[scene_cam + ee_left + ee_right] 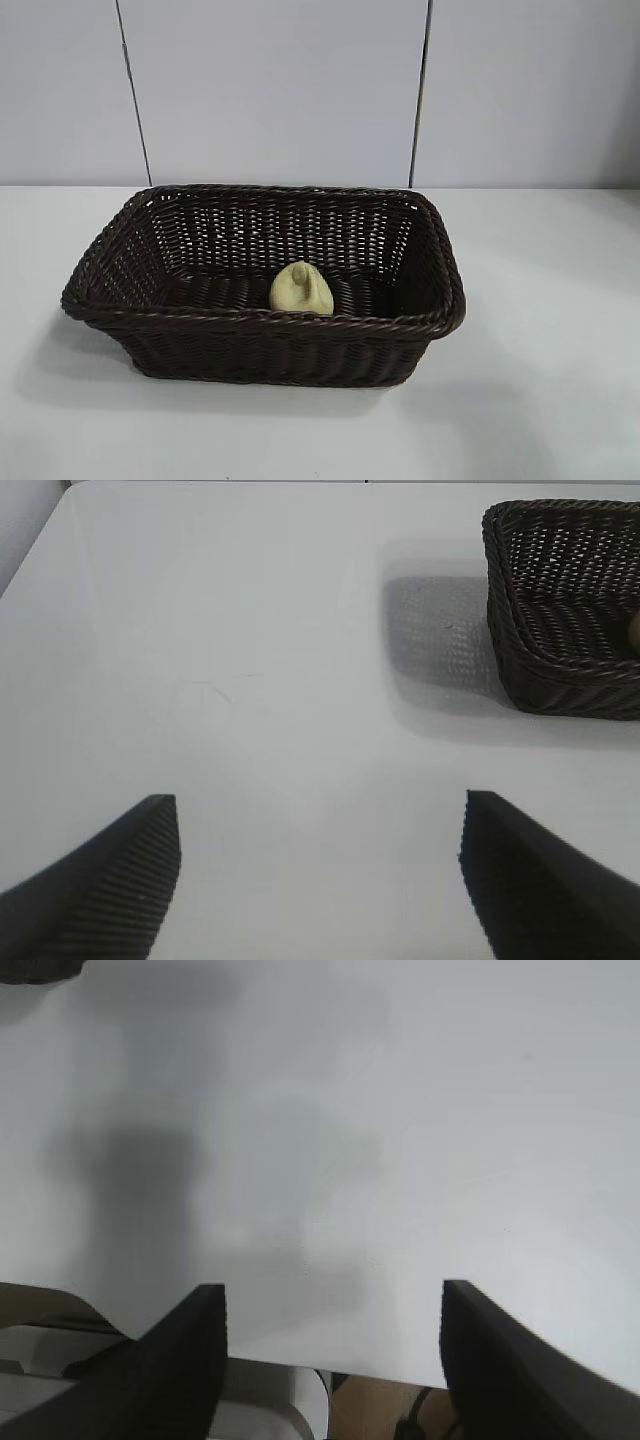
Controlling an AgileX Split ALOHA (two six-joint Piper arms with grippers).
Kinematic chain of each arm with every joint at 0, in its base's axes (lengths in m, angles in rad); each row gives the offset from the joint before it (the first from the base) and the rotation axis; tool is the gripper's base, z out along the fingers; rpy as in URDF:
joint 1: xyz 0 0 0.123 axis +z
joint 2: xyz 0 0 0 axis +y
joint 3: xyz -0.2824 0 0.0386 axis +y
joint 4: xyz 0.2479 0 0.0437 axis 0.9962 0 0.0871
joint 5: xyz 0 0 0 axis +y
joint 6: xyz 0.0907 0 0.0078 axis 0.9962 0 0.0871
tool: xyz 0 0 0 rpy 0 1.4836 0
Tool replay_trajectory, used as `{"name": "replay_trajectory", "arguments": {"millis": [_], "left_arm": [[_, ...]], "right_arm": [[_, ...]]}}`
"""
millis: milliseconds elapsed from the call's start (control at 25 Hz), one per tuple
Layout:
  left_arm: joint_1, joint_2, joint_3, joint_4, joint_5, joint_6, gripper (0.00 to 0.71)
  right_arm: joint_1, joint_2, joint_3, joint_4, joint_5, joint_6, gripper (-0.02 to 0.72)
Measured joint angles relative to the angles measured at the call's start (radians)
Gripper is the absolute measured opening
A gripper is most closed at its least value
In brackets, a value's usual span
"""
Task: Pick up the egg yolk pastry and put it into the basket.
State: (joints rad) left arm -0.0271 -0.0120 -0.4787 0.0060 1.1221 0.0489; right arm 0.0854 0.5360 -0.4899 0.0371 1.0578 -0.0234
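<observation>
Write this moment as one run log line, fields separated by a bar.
egg yolk pastry: inside basket | left gripper: open, empty, over table | right gripper: open, empty, at table edge

The left end effector (320, 880) has two black wedge-shaped fingers (110, 890) with fine ribbed inner faces; the right end effector (330, 1360) has matching plain black fingers (170, 1380).

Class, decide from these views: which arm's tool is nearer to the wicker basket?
Left, probably. The left tool hangs open over bare table with the basket plainly ahead and to one side. The right tool hangs open at the table's edge, with only a dark sliver far off.
</observation>
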Motion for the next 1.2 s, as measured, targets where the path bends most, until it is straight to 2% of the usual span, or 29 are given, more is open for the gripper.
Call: {"name": "replay_trajectory", "arguments": {"millis": [400,640,1040,1200], "left_arm": [[0.0,0.0,0.0,0.0,0.0,0.0,0.562],[0.0,0.0,0.0,0.0,0.0,0.0,0.562],[0.0,0.0,0.0,0.0,0.0,0.001,0.562],[0.0,0.0,0.0,0.001,0.0,0.001,0.562]], "right_arm": [[-0.003,-0.091,0.007,0.002,0.016,-0.002,0.453],[-0.053,-0.114,0.007,0.015,0.013,-0.003,0.453],[-0.053,-0.523,0.007,0.016,0.019,-0.003,0.453],[-0.053,-0.553,0.005,0.022,0.039,-0.003,0.453]]}}
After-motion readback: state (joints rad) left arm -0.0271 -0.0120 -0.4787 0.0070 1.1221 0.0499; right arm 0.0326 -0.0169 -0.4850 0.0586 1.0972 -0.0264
